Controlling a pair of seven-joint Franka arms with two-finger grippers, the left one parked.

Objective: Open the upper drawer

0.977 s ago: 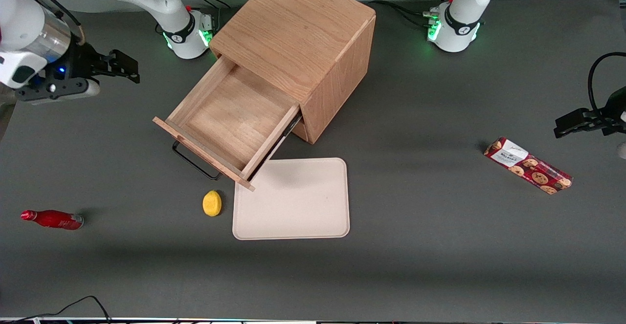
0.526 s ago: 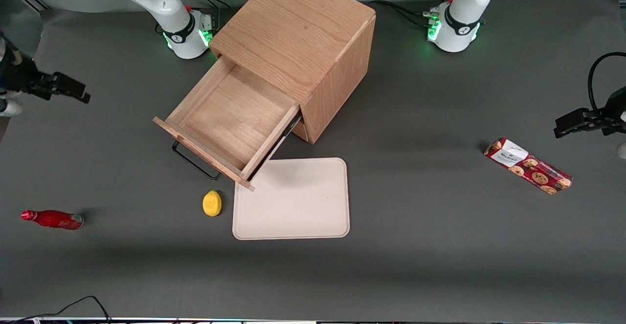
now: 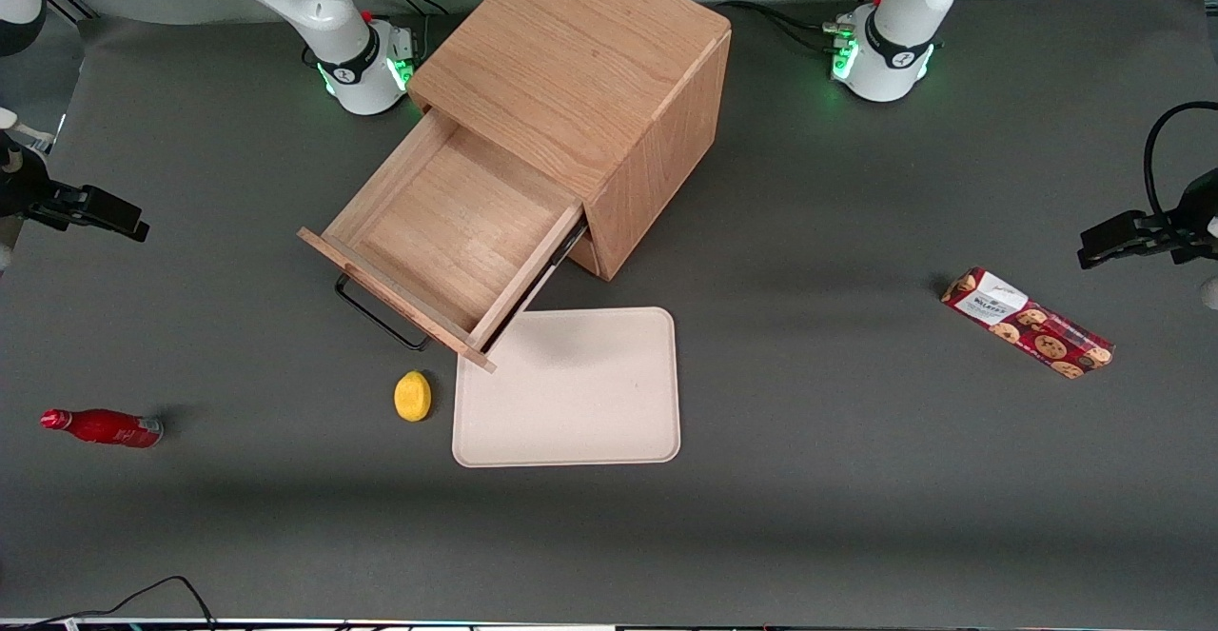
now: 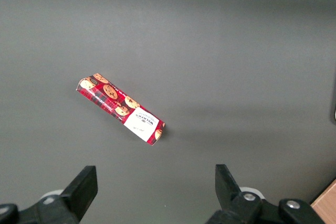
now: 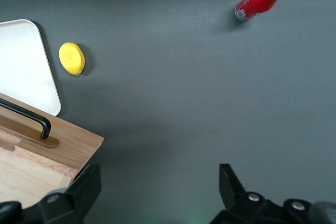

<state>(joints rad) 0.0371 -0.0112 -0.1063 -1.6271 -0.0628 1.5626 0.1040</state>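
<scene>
Nearest my front camera lay the cream tray (image 3: 567,387), flat on the grey table (image 3: 856,479); just beside it sat a small yellow lemon-like object (image 3: 412,395), and well off toward the working arm's end lay a red bottle (image 3: 101,426) on its side. A red cookie packet (image 3: 1026,322) lay toward the parked arm's end, a little farther from the camera than the tray. Farther again, I saw the upper drawer (image 3: 447,231) pulled well out of the wooden cabinet (image 3: 580,88), its shallow wooden inside bare and its thin dark handle (image 3: 379,317) sticking out below the front panel; one corner of that front panel reached over the tray's edge. I saw the gripper (image 3: 90,210) at the working arm's end of the table, well apart from the drawer and raised above the tabletop; from its wrist camera the two fingers (image 5: 86,190) stood wide apart, released and grasping nothing, with the drawer's front corner and the lemon-like object in sight below.
</scene>
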